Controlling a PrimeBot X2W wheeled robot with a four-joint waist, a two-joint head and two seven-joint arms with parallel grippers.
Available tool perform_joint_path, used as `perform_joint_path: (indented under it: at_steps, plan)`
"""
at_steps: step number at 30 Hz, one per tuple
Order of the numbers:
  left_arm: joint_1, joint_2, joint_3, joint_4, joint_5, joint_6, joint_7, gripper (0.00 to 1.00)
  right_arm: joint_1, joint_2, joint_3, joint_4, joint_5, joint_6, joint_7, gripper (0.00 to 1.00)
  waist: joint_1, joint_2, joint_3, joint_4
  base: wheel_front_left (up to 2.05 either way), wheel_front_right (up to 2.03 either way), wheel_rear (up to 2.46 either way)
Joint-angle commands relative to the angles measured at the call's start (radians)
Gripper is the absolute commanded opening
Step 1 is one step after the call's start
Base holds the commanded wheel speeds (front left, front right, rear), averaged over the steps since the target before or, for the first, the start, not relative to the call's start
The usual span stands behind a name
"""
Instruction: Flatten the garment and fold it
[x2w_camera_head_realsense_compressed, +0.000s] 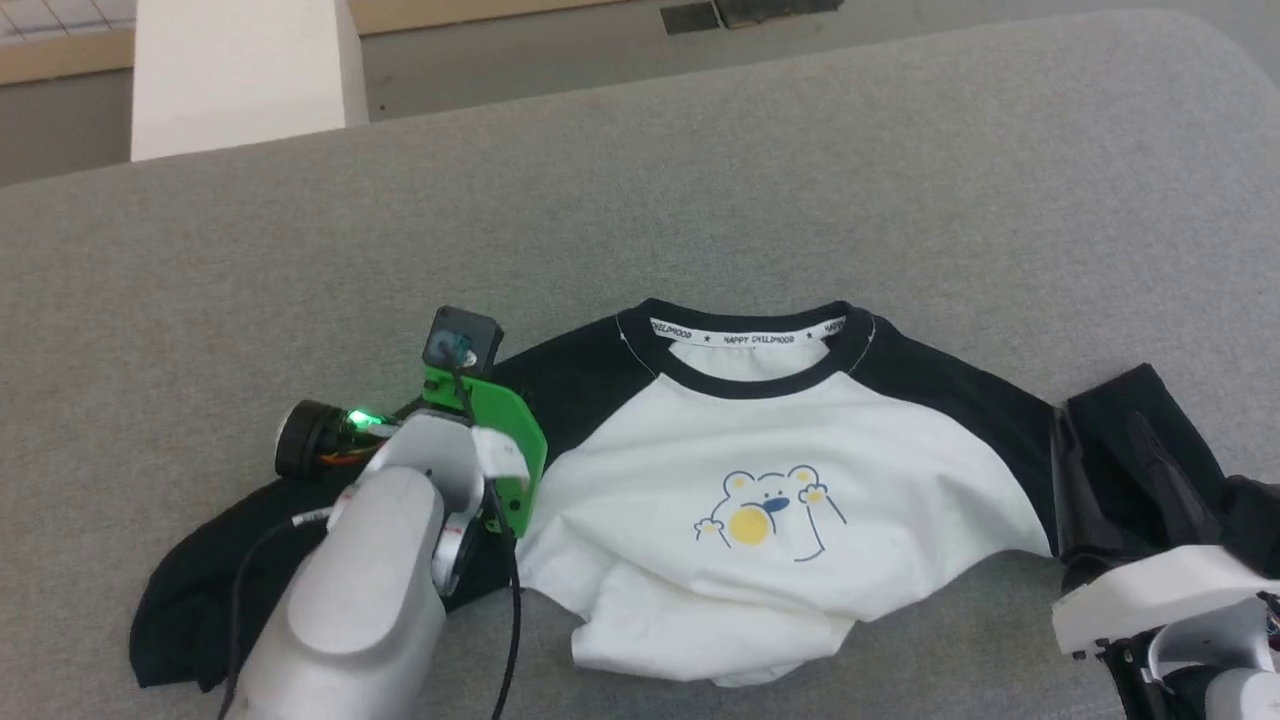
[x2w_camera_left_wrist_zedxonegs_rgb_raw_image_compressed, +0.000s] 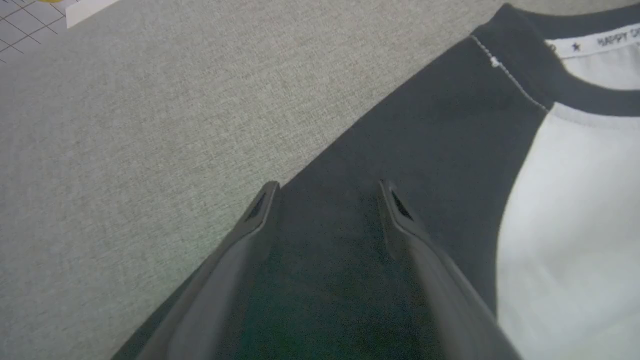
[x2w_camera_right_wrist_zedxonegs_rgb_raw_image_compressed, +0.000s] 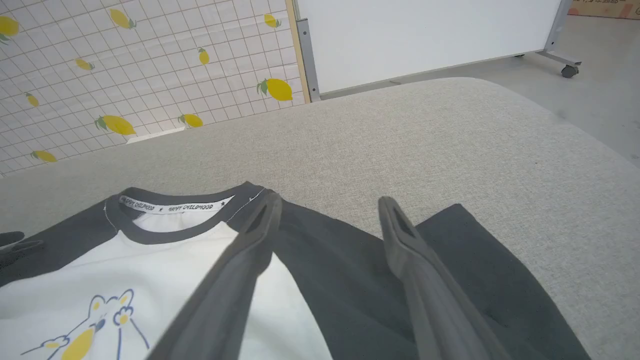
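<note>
The garment lies front up on the grey table, collar to the far side, with the bear print showing and its lower hem rumpled and tucked. One black sleeve spreads toward the lower left under my left arm. My left gripper hovers open over that sleeve's shoulder, with only cloth below the fingers. My right gripper is open over the other black sleeve, which lies bent at the right. In the head view its dark fingers blend into that sleeve.
The grey padded table stretches far beyond the collar, and its rounded corner is at the right. A white post stands behind the table at the left. A lemon-patterned wall and a wheeled white board lie beyond.
</note>
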Motion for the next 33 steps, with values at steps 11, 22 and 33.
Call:
perform_joint_path:
  at_steps: [11, 22, 33]
  plan:
    - [-0.086, 0.049, -0.058, 0.082, -0.019, -0.092, 0.301, 1.00, -0.045, 0.000, 0.030, 0.022, 0.005, -0.002, -0.008, 1.00, 0.0000, -0.0001, 0.052, -0.037, 0.00, 0.00, 0.00]
    - [-0.036, 0.081, -0.062, -0.019, -0.096, -0.097, 0.308, 0.00, -0.051, 0.000, 0.039, 0.027, 0.014, -0.002, -0.005, 1.00, 0.0000, -0.0001, 0.040, -0.026, 0.00, 0.00, 0.00]
    - [0.132, 0.080, 0.139, -0.178, -0.158, 0.102, -0.064, 0.00, -0.062, 0.000, 0.008, 0.003, -0.020, -0.002, 0.010, 1.00, 0.0000, -0.0001, 0.007, 0.043, 0.00, 0.00, 0.00]
